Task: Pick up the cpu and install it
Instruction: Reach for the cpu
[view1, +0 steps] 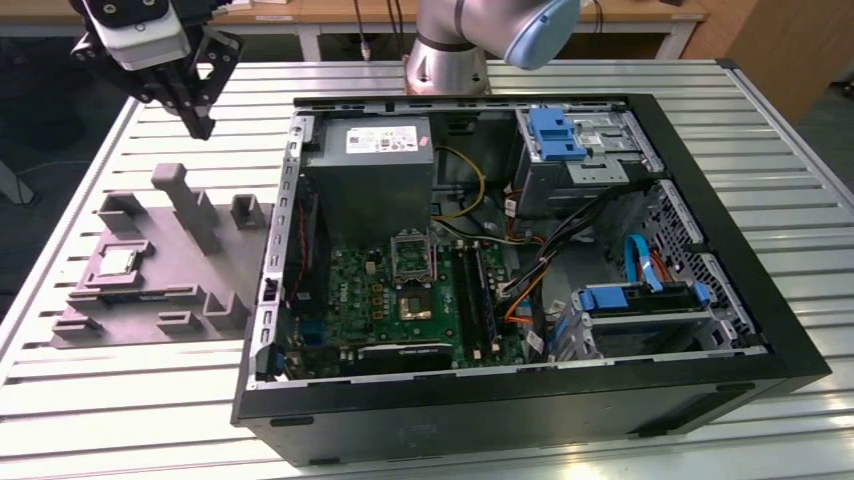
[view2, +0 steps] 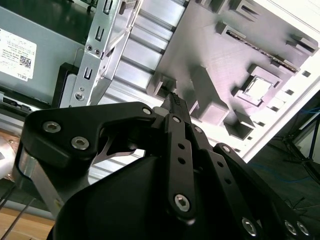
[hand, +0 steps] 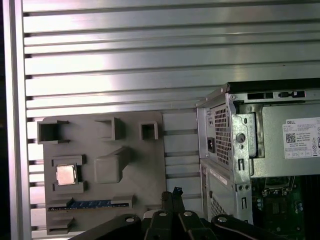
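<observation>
The cpu (view1: 118, 262), a small silvery square chip, lies in a recess of the grey fixture plate (view1: 154, 300) on the exterior view's left, beside the open computer case (view1: 534, 380). Both wrist views show the cpu (hand: 66, 174) (view2: 258, 88) in its recess. My gripper (view1: 203, 125) hangs high above the far end of the fixture, well clear of the chip. Its black fingers (view2: 175, 102) meet at the tip with nothing between them; the fingertips (hand: 175, 193) point toward the gap between fixture and case. The black-framed socket (view1: 412, 262) sits on the green motherboard (view1: 354, 300).
The fixture carries tall grey posts (view1: 187, 205) and blocks near the chip. Inside the case are a grey power supply (view1: 380, 165), blue drive brackets (view1: 554, 132) and loose cables (view1: 534, 270). The arm's base (view1: 447, 60) stands behind the case on the slatted aluminium table (view1: 120, 400).
</observation>
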